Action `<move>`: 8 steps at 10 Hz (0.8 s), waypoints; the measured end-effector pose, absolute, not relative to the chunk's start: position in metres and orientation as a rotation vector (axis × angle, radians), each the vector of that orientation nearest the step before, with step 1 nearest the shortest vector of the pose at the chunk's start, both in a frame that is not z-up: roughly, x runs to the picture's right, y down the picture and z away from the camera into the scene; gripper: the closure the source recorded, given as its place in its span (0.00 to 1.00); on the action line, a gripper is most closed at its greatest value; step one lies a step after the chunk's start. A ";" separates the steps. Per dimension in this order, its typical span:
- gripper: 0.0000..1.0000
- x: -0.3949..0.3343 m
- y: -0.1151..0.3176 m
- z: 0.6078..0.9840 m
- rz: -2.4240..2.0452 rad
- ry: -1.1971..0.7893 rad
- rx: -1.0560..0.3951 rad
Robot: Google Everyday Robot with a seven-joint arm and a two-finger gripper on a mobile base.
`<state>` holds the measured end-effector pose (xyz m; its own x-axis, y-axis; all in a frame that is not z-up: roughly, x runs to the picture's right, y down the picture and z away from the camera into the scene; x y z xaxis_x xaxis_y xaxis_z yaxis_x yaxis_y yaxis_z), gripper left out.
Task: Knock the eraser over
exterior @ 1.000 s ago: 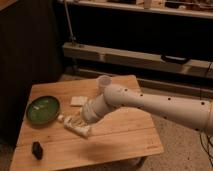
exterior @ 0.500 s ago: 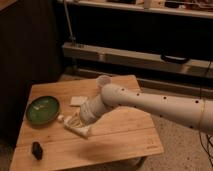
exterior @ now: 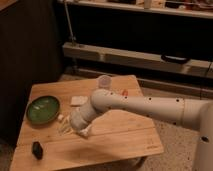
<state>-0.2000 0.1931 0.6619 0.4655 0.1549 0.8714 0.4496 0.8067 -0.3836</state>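
The eraser (exterior: 37, 149) is a small black block standing near the front left corner of the wooden table (exterior: 120, 137). My gripper (exterior: 67, 125) is at the end of the white arm (exterior: 145, 107), which reaches in from the right. It hangs well above the table, right of and behind the eraser, and apart from it. It is just in front of the green bowl's right edge.
A green bowl (exterior: 43, 109) sits at the table's left. A flat white pad (exterior: 78, 100) lies behind the gripper. A white cup (exterior: 104, 81) stands at the back edge, with a small orange thing (exterior: 125, 92) to its right. Dark shelving stands behind the table.
The arm has swung the gripper a little leftward and toward the table's front, nearer the eraser. The eraser has not moved.
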 end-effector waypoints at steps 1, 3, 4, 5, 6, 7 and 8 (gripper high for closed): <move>0.97 -0.202 0.200 0.667 -0.202 -1.090 -0.653; 0.97 -0.209 0.212 0.672 -0.220 -1.086 -0.681; 0.97 -0.214 0.218 0.676 -0.226 -1.077 -0.698; 0.97 -0.218 0.224 0.678 -0.233 -1.072 -0.712; 0.97 -0.222 0.227 0.678 -0.240 -1.069 -0.722; 0.97 -0.229 0.233 0.679 -0.252 -1.066 -0.739; 0.97 -0.236 0.238 0.679 -0.260 -1.065 -0.753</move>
